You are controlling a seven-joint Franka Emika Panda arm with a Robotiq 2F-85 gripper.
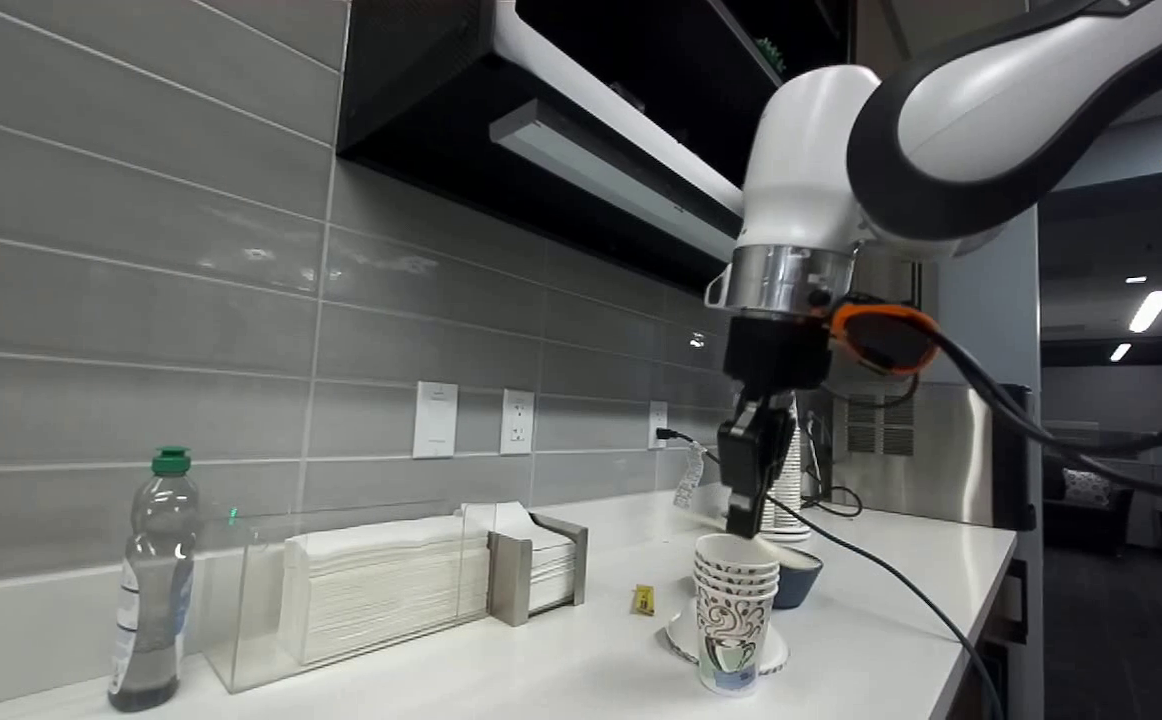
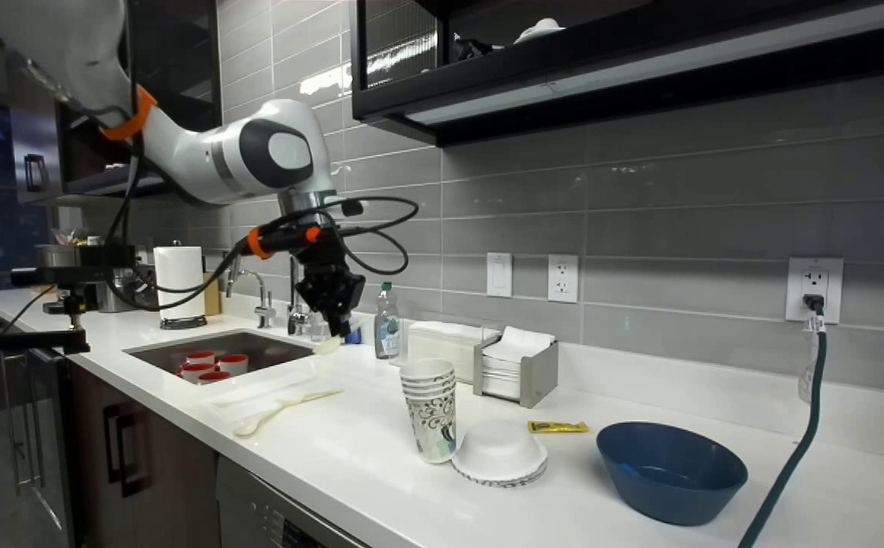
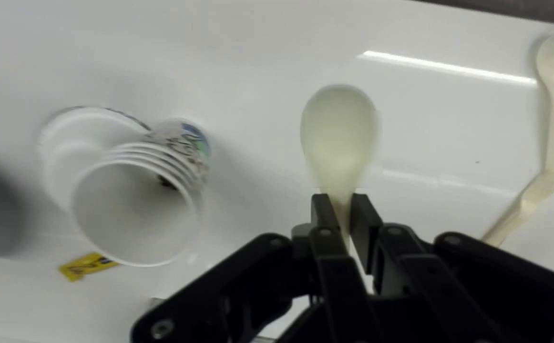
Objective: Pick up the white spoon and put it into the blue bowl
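Since the gripper (image 3: pixel 341 199) pinches the white spoon (image 3: pixel 339 128) by its handle above the counter (image 3: pixel 258 62), its scoop end should drop in first. Blue bowl (image 2: pixel 663 502) sits well apart, past the cups (image 2: pixel 432 415).

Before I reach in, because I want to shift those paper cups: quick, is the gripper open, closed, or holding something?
Gripper: closed, holding a white spoon.
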